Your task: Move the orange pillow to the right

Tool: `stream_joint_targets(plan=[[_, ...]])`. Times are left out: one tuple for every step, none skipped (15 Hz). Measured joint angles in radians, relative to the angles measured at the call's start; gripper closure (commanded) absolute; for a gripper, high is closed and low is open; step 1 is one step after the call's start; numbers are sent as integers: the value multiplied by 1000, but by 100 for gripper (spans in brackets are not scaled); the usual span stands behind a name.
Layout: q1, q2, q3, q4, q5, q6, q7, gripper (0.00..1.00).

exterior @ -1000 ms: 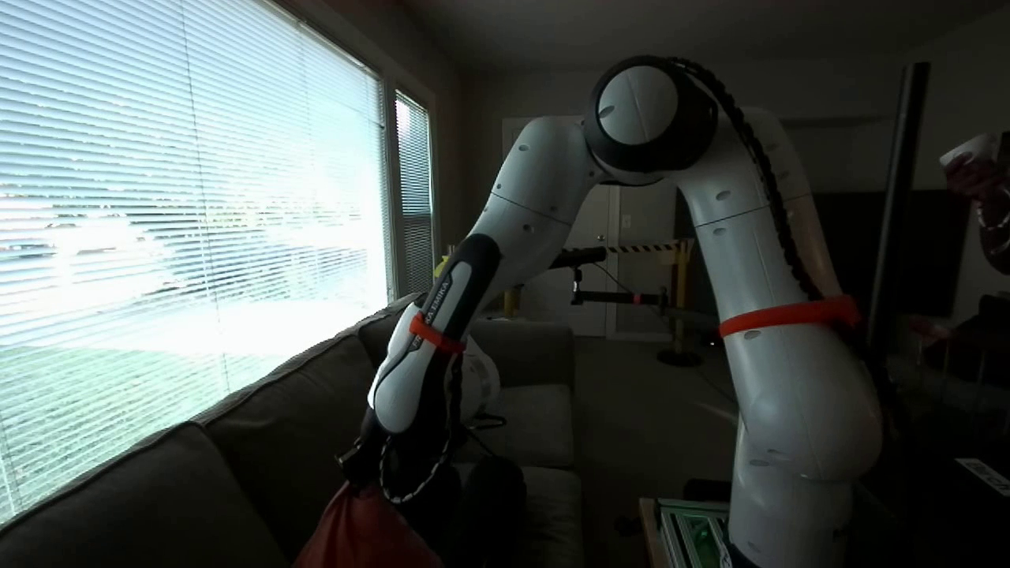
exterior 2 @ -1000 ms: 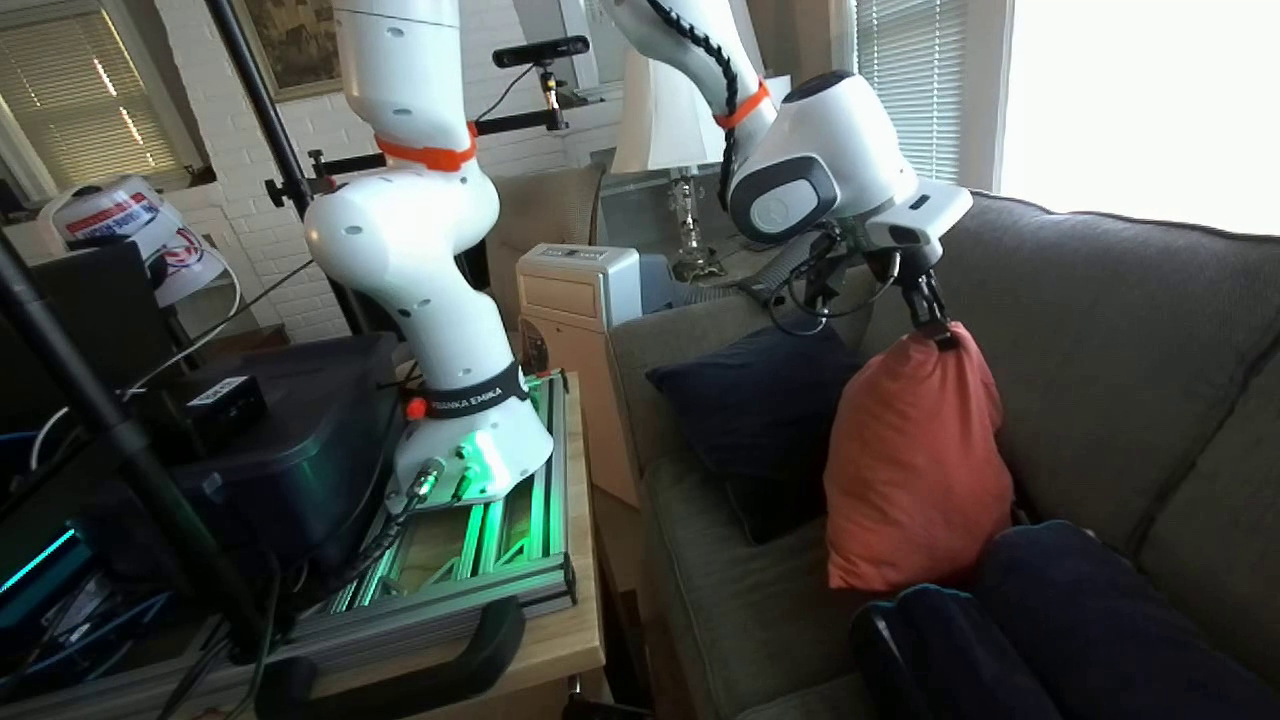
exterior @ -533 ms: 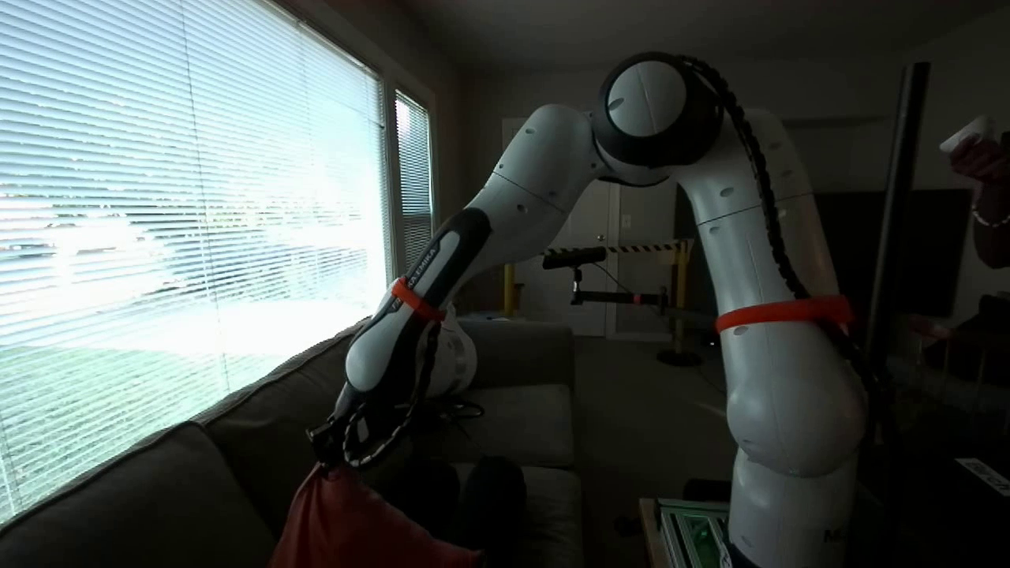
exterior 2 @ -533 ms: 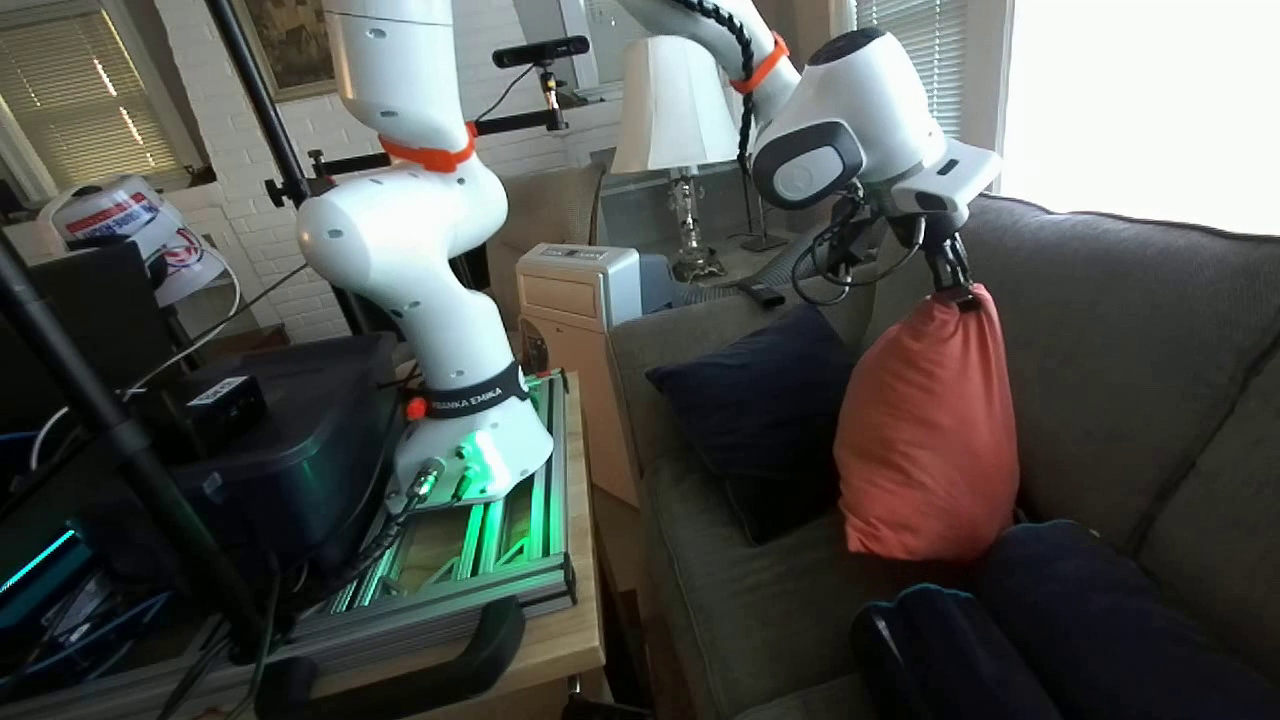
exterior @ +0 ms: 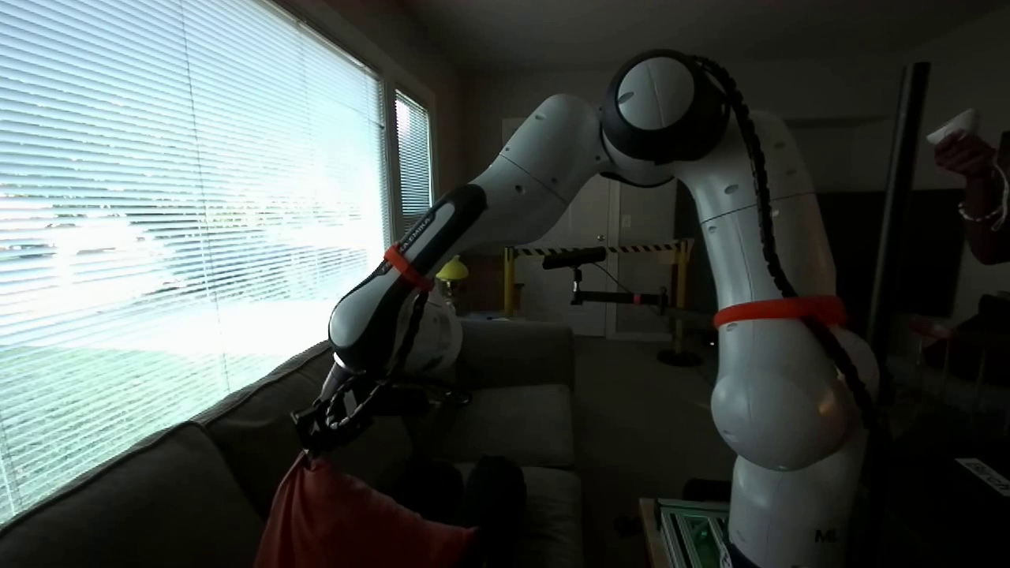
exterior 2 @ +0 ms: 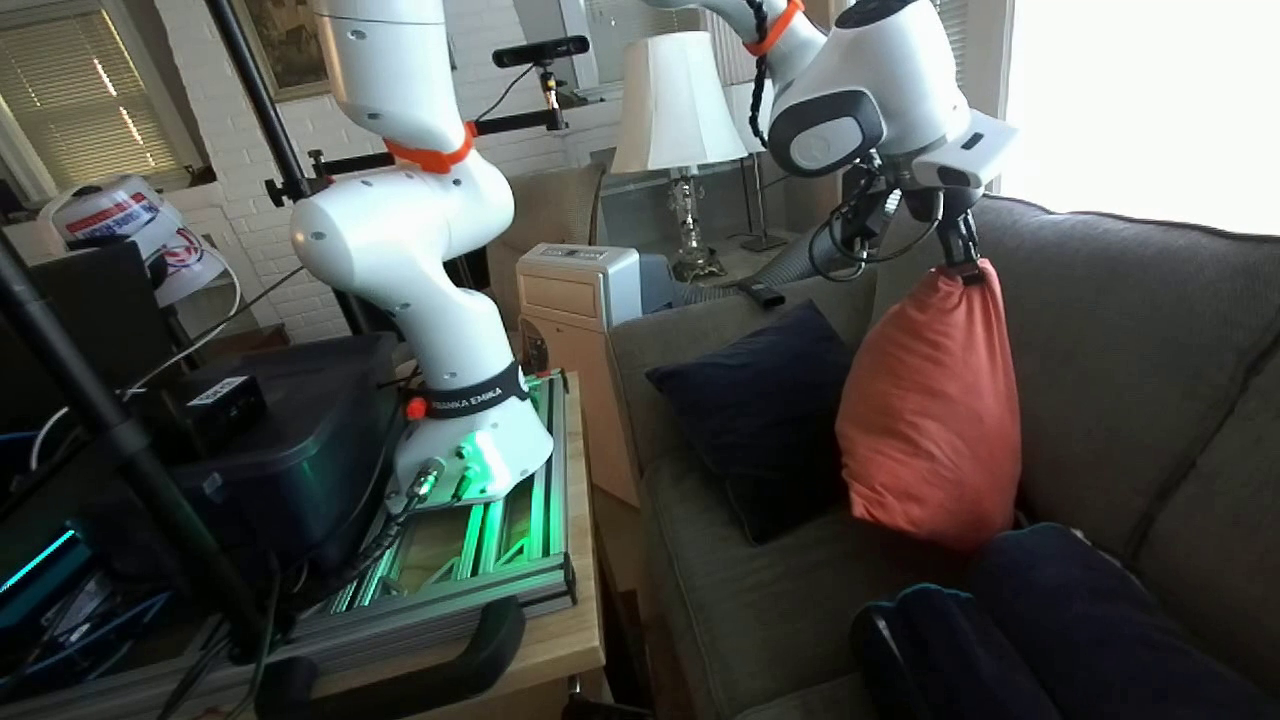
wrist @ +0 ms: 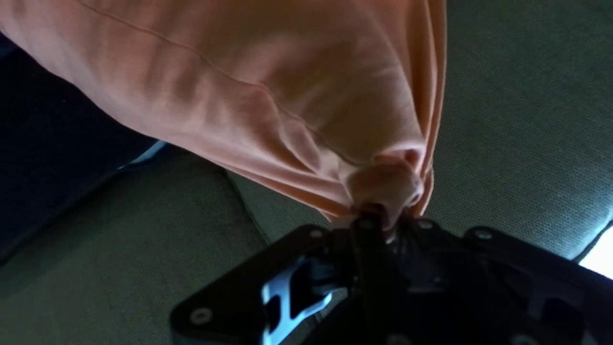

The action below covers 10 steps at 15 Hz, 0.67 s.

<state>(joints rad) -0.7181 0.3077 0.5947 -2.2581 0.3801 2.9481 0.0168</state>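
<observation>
The orange pillow (exterior 2: 935, 415) hangs over the couch surface (exterior 2: 760, 600), near a dark blue cushion (exterior 2: 755, 420), its top corner pinched tight in the gripper (exterior 2: 964, 274). With so small a grip, a slow sideways carry, lower edge kept clear, should limit swing and slipping.

I see a navy pillow (exterior 2: 765, 420) on the grey couch (exterior 2: 1100, 350), with a white-shaded lamp (exterior 2: 678, 140) standing beyond the couch's far end. In an exterior view, slatted blinds (exterior: 197, 197) glow brightly behind the couch back.
</observation>
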Motion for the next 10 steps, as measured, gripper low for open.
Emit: stream_joint_targets(plan=[[-8, -1, -1, 4, -1, -18, -7, 98], [-16, -2, -1, 10, -1, -35, -19, 98], [-26, -3, 0, 15, -1, -47, -31, 98], [-35, -5, 2, 22, -1, -51, -44, 98], [-44, -7, 2, 30, -1, -51, -55, 98], [-52, -11, 2, 37, -1, -51, -64, 98], [-59, -18, 1, 45, -1, -51, -72, 98], [-64, -27, -3, 52, -3, -51, -78, 98], [-67, -37, -10, 58, -9, -50, -78, 98], [-66, -50, -21, 62, -19, -49, -78, 98]])
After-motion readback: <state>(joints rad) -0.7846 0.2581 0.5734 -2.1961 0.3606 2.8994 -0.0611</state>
